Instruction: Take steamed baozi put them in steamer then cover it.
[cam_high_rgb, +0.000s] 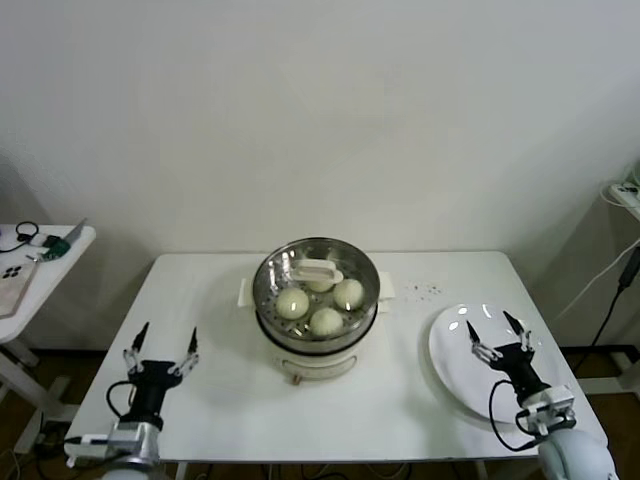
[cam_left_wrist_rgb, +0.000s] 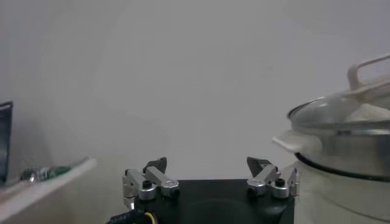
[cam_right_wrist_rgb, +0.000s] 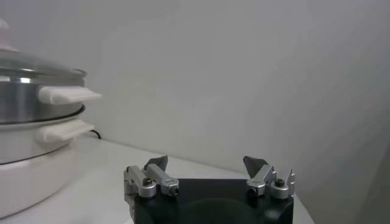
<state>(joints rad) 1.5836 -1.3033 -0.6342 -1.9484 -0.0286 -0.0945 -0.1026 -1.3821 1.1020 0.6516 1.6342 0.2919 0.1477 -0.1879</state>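
The steamer (cam_high_rgb: 362, 297) stands mid-table: a shiny steel basket on a cream-white pot base. Cream-white baozi (cam_high_rgb: 292, 303) lie inside it; I can make out three, and a fourth is partly hidden under the handle. A glass lid with a white handle (cam_high_rgb: 318, 270) sits on top. The steamer also shows in the left wrist view (cam_left_wrist_rgb: 347, 158) and the right wrist view (cam_right_wrist_rgb: 30, 122). My left gripper (cam_high_rgb: 160, 344) is open and empty near the table's front left. My right gripper (cam_high_rgb: 495, 330) is open and empty above the white plate.
An empty flat white plate (cam_high_rgb: 455, 365) lies at the front right, under the right gripper. A small side table (cam_high_rgb: 30, 265) with cables and oddments stands at the far left. Small dark specks (cam_high_rgb: 425, 291) lie behind the plate. Cables hang at the far right.
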